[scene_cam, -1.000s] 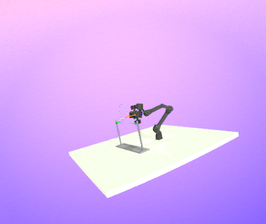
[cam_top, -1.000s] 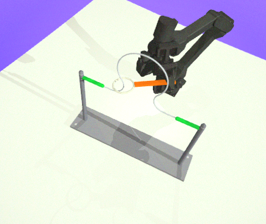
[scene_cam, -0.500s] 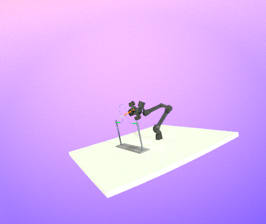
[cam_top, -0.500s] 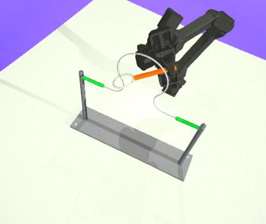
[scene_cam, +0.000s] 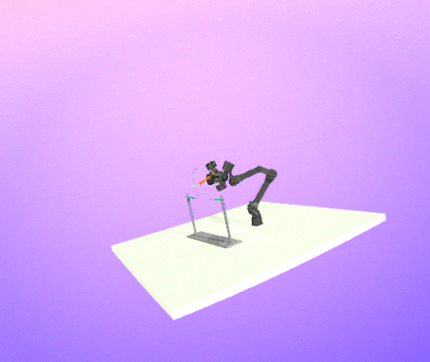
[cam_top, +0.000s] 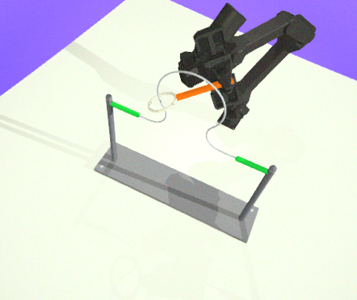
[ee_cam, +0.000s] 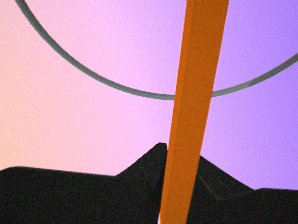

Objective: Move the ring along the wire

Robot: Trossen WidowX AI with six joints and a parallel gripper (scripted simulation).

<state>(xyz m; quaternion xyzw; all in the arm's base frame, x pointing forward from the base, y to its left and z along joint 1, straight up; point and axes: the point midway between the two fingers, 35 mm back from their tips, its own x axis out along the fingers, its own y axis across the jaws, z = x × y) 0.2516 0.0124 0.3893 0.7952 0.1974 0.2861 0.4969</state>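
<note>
The pale ring (cam_top: 149, 106) surrounds the left rising part of the thin grey wire (cam_top: 225, 105) (ee_cam: 150, 95), above the bend beside the left green part (cam_top: 125, 109). The wire appears to pass through it; whether they touch I cannot tell. The orange handle (cam_top: 196, 91) (scene_cam: 205, 180) (ee_cam: 195, 100) extends right from the ring in the top view. My gripper (cam_top: 226, 83) (ee_cam: 170, 152) is shut on the handle near its far end, behind the wire arch. The right green part (cam_top: 252, 165) is bare. The ring is not visible in the wrist view.
The left post (cam_top: 112, 131) and right post (cam_top: 256, 195) stand on a grey base plate (cam_top: 152, 181). The wire makes a tall arch between them, with bends near both green parts. The arm stands behind the wire on the white table (cam_top: 57, 220) (scene_cam: 164, 275).
</note>
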